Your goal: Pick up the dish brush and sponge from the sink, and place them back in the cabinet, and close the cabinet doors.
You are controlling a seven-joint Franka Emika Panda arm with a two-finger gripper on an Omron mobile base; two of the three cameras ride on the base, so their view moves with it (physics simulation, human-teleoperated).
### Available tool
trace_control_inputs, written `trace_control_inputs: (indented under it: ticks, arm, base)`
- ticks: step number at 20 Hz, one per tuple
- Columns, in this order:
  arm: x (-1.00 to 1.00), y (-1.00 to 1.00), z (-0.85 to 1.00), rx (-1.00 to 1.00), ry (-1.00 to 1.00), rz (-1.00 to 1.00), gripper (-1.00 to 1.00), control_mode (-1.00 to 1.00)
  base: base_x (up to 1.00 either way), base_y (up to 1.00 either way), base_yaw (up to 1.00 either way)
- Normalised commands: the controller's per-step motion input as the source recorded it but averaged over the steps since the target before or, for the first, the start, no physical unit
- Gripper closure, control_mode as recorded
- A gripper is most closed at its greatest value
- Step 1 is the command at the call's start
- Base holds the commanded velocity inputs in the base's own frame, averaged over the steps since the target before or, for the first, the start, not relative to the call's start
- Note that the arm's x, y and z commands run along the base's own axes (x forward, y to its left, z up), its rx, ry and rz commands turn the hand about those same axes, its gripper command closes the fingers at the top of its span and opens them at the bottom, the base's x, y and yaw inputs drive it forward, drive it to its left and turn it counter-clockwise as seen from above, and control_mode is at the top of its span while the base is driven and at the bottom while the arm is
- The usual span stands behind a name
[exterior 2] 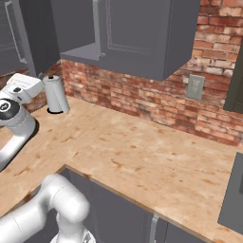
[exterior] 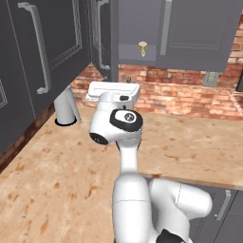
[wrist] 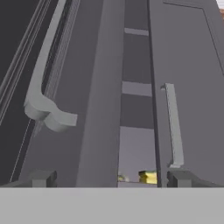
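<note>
The dish brush (exterior: 142, 47) lies on the inner shelf of the wall cabinet (exterior: 135, 53), seen through the gap between its doors. In the hand view the gap is narrow; low inside it sit the brush (wrist: 121, 178) and the yellow side of the sponge (wrist: 148, 177). The left cabinet door (wrist: 94, 109) stands ajar, its bar handle (wrist: 43, 103) close to me. The right door (wrist: 192, 87) looks nearly closed, its handle (wrist: 173, 127) beside the gap. My gripper (wrist: 113, 179) is open with nothing between its fingertips (wrist: 41, 178), just below and in front of the doors. The sink is out of view.
A paper towel roll (exterior: 66, 107) stands on the speckled counter (exterior: 190, 142) at the back left, below the tall dark cabinets (exterior: 33, 57). A brick wall with an outlet (exterior 2: 195, 86) runs behind. Base cabinet fronts (exterior 2: 118, 213) line the counter's near edge.
</note>
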Motion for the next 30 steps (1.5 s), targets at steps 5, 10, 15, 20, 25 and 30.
trace_control_inputs:
  ticks: [5, 10, 15, 20, 25, 30]
  arm:
    - [0.15, -0.26, -0.1, 0.0, -0.04, -0.06, -1.0, -1.0]
    - [0.2, -0.23, -0.09, 0.0, -0.04, -0.07, -1.0, -1.0]
    - [0.3, -0.19, -0.04, 0.0, -0.02, -0.08, -1.0, -1.0]
    - [0.46, -0.17, 0.0, 0.0, 0.0, -0.06, -1.0, -1.0]
    - [0.44, -0.11, 0.0, 0.0, 0.0, -0.05, -1.0, -1.0]
    - [0.25, -0.02, 0.0, 0.0, -0.03, -0.09, -1.0, -1.0]
  base:
    - [0.0, 0.0, 0.0]
    - [0.0, 0.0, 0.0]
    - [0.0, 0.0, 0.0]
    - [0.0, 0.0, 0.0]
    - [0.0, 0.0, 0.0]
    - [0.0, 0.0, 0.0]
